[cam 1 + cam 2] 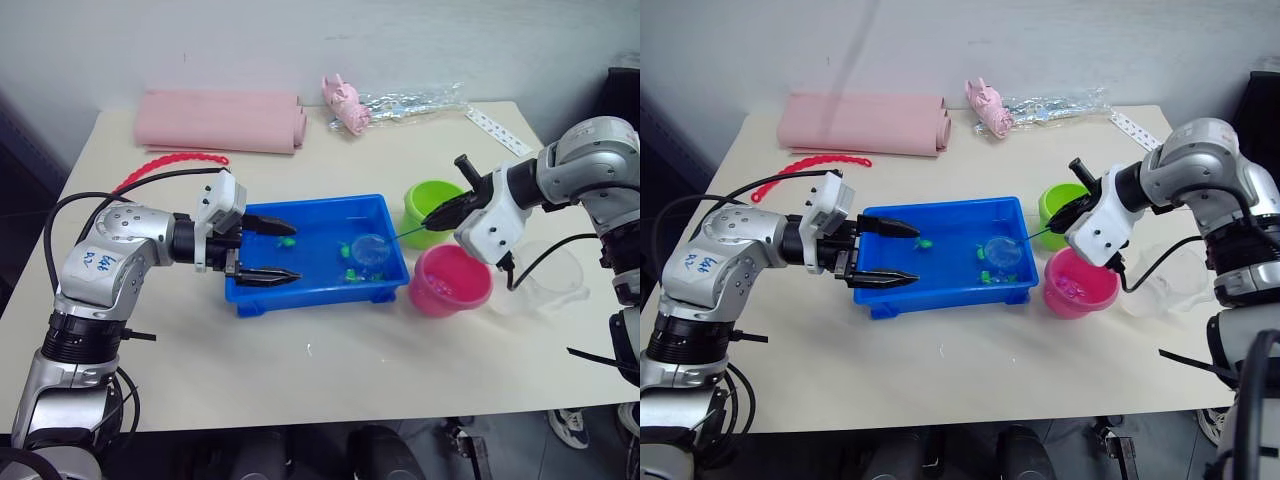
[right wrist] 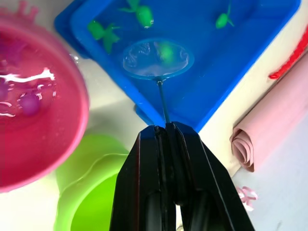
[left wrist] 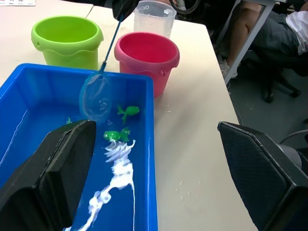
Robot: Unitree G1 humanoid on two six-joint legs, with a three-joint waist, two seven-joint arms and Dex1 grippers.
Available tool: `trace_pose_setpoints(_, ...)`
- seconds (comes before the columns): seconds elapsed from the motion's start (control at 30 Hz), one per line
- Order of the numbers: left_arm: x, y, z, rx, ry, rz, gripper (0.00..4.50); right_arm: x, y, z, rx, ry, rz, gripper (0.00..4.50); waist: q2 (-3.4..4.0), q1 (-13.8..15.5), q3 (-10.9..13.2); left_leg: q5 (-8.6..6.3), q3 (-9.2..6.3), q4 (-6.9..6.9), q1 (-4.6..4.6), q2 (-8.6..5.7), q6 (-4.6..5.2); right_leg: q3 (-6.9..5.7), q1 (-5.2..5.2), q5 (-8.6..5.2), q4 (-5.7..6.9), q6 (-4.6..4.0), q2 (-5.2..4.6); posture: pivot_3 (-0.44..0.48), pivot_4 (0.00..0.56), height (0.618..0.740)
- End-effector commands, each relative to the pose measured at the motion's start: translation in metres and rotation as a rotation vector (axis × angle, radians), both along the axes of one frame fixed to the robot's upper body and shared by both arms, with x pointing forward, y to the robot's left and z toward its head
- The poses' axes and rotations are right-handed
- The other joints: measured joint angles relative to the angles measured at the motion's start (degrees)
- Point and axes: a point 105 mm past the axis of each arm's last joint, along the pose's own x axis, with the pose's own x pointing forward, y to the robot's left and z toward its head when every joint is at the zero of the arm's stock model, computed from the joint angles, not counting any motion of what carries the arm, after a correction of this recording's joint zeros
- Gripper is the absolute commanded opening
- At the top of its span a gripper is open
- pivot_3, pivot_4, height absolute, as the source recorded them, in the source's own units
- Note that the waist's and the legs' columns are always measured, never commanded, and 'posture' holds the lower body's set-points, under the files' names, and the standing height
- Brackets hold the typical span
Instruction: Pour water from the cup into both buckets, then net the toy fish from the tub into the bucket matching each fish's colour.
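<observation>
The blue tub point(image 1: 320, 293) holds water and several green toy fish point(image 1: 352, 273). My right gripper point(image 1: 440, 213) is shut on the net's thin handle. The net's blue hoop point(image 1: 370, 250) hangs low over the tub's right end. A green fish point(image 2: 166, 50) shows through the mesh; I cannot tell whether it lies in the net or under it. My left gripper point(image 1: 285, 250) is open at the tub's left end, one finger over the water and the other outside the front wall. Right of the tub stand the green bucket point(image 1: 432, 205) and the pink bucket point(image 1: 450, 280), which holds water and pink fish point(image 2: 30, 102). The clear cup point(image 1: 550, 275) stands further right.
A rolled pink cloth point(image 1: 220, 120) and a red bead chain point(image 1: 175, 162) lie at the back left. A pink toy point(image 1: 345, 103) with a clear bag and a white strip point(image 1: 497, 130) lie at the back right. A seated person's legs point(image 3: 269, 29) are beyond the table's right edge.
</observation>
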Motion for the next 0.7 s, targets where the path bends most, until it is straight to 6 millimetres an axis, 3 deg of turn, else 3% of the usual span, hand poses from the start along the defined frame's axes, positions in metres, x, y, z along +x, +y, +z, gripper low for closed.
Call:
trace_pose_setpoints(0.03, -0.003, 0.001, 0.011, -0.022, -0.042, -0.009, 4.43, 0.000, 0.002, 0.002, 0.008, -0.014, 0.022, 0.00, 0.00, -0.09, 0.00, 0.00, 0.00, 0.00, 0.00, 0.00, 0.00, 0.00, 0.00, 0.00, 0.00, 0.00, 0.00, 0.000, 0.150, 0.740)
trace_pose_setpoints(0.2, -0.002, 0.002, 0.013, -0.021, -0.044, -0.006, 4.43, 0.000, 0.007, -0.002, 0.049, 0.030, 0.016, 0.00, 0.00, -0.08, 0.00, 0.00, 0.00, -0.04, 0.00, 0.01, 0.00, 0.00, -0.01, 0.00, 0.00, 0.00, 0.01, 0.000, 0.150, 0.740)
trace_pose_setpoints(0.43, -0.002, 0.004, 0.012, -0.018, -0.044, 0.000, 4.43, -0.001, 0.033, -0.008, 0.139, 0.074, 0.039, 0.00, 0.01, -0.07, 0.00, 0.00, 0.00, -0.02, 0.00, 0.02, 0.00, 0.00, -0.01, 0.00, 0.01, 0.00, 0.01, 0.000, 0.150, 0.740)
trace_pose_setpoints(0.7, -0.002, 0.004, 0.013, -0.018, -0.048, 0.000, 4.43, 0.014, 0.018, 0.001, 0.077, -0.010, -0.026, 0.00, 0.02, -0.03, 0.01, 0.00, -0.01, -0.02, 0.00, 0.00, 0.00, 0.00, -0.02, 0.00, 0.00, 0.00, 0.00, 0.000, 0.150, 0.740)
